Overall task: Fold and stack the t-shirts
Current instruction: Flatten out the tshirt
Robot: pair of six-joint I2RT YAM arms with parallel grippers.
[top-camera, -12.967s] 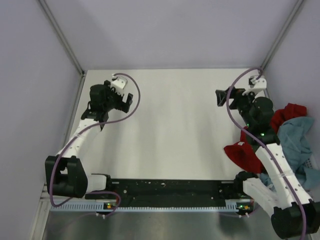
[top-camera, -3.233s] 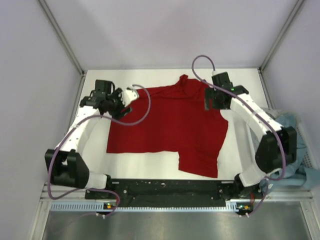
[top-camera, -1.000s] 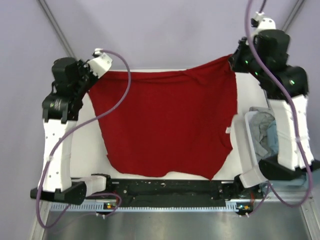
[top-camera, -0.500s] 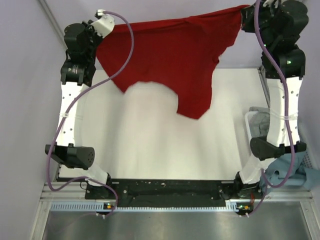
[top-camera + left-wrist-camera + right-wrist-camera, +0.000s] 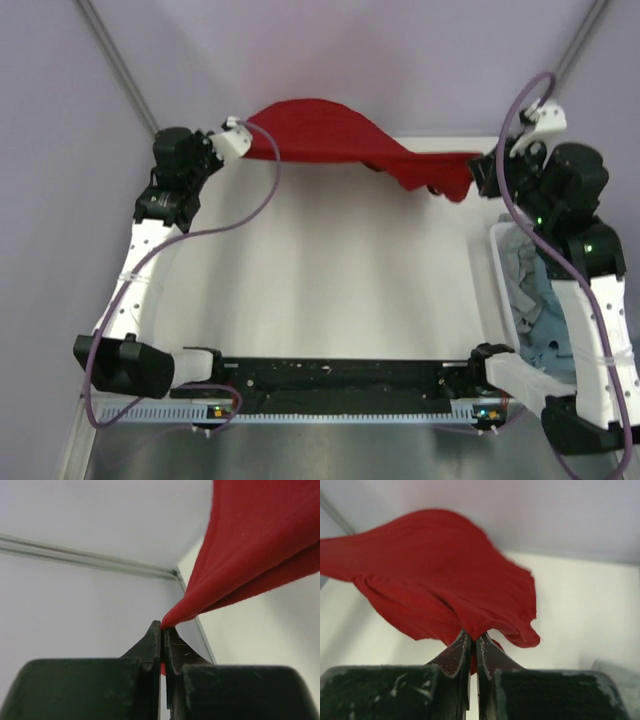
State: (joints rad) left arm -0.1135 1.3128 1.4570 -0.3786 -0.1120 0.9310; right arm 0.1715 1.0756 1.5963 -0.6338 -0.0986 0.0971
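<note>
The red t-shirt (image 5: 340, 135) is held stretched along the far edge of the counter (image 5: 330, 280), its long axis running left to right from the left end effector (image 5: 240, 140) to the right end effector (image 5: 484, 172). The cloth is seen bunched into a narrow band rather than spread flat; it is arched upward near the left-centre and dips toward the right, where a ruffled lobe hangs just beside the right end effector. Whether the lowest folds touch the counter cannot be told. In the left wrist view, the left end effector (image 5: 161, 628) is shown clenched on a pinched corner of the shirt, from which two taut folds fan up and to the right. In the right wrist view, the right end effector (image 5: 471, 636) is likewise clamped on a gathered edge, and the fabric beyond it is seen as a plain deep red, creased, with a wavy free hem. A bin (image 5: 497, 290) is placed at the right edge of the counter; the grey t-shirt (image 5: 518, 265) and the teal-blue t-shirt (image 5: 548, 335) are heaped in it, crumpled.
</note>
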